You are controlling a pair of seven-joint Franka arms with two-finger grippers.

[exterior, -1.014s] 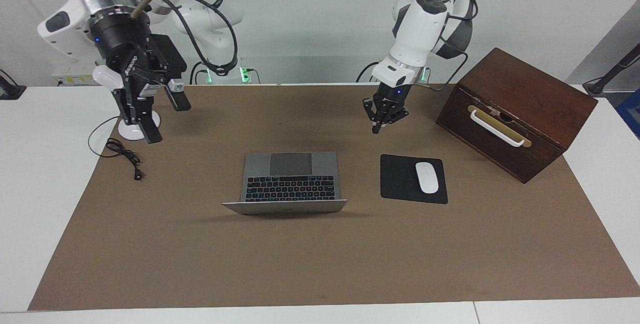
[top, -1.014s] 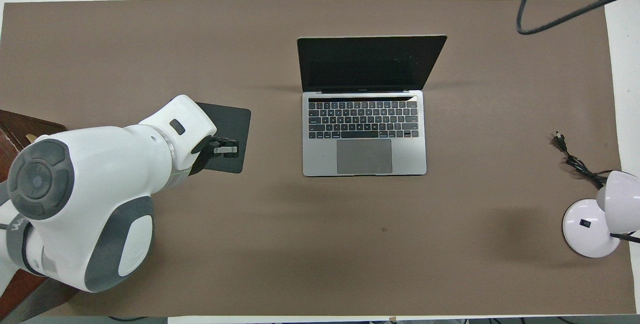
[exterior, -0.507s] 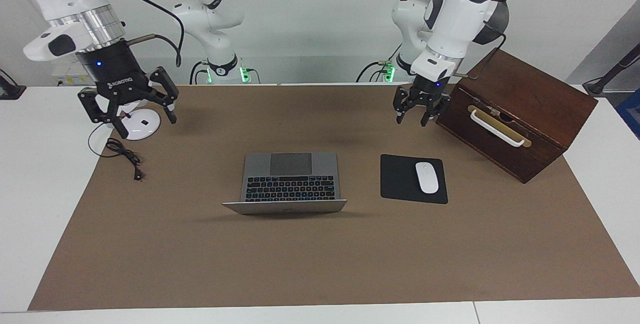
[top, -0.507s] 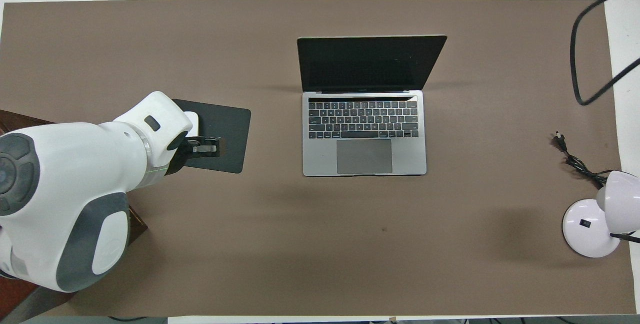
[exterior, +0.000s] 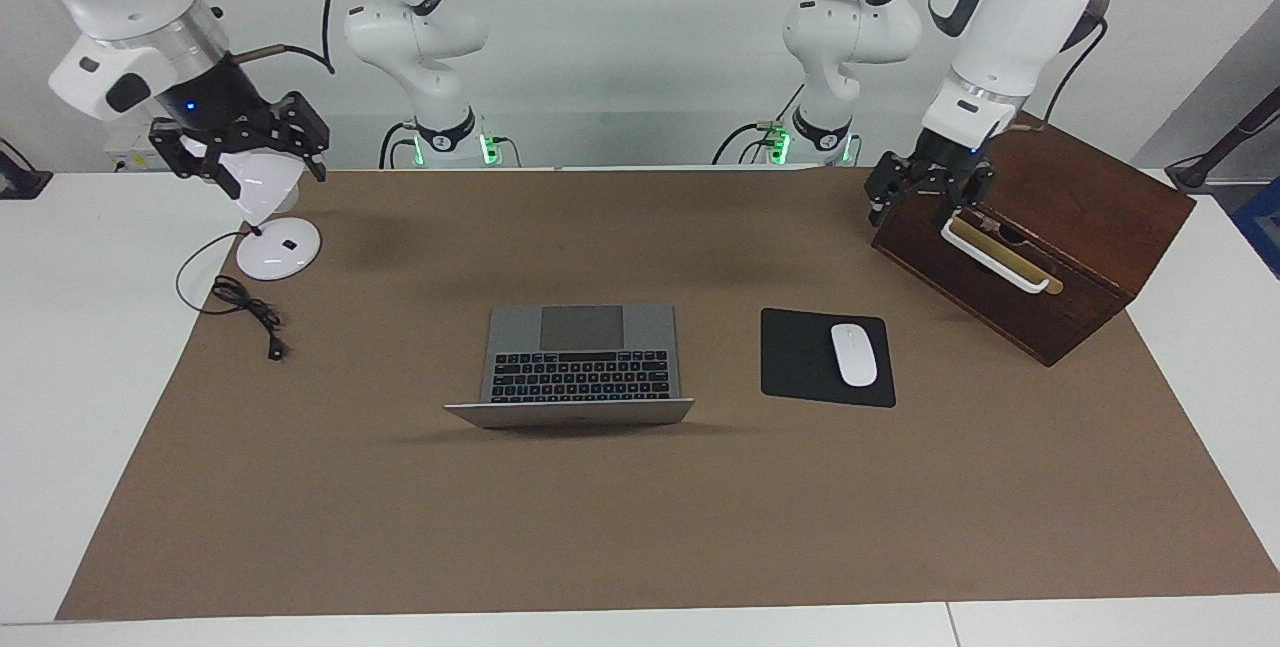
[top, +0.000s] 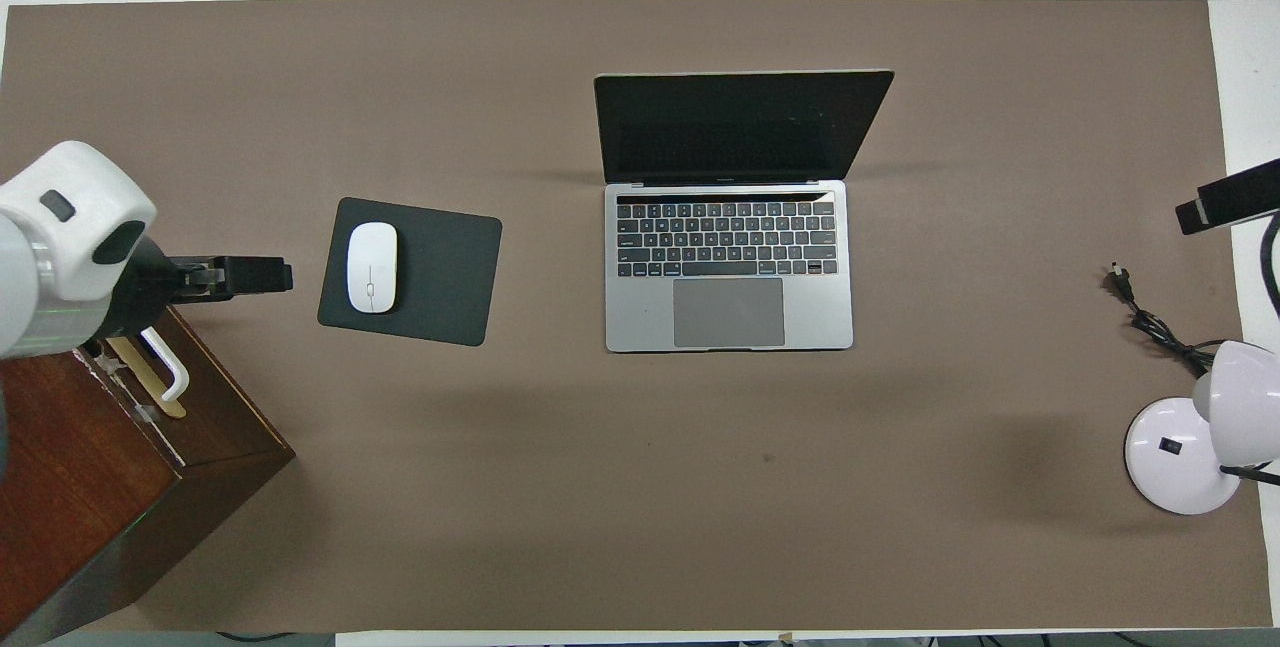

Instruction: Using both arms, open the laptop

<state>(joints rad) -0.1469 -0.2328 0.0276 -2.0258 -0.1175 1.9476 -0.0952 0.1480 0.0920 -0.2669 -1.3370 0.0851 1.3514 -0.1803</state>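
Laptop [exterior: 578, 359] open, thin silver-grey metal slab, both grippers [exterior: 928, 195] [exterior: 240, 149] spread wide, empty

Plain white wall [exterior: 620, 47] stood past the white table [exterior: 90, 377], brown mat [exterior: 640, 507] covered its top, even light.
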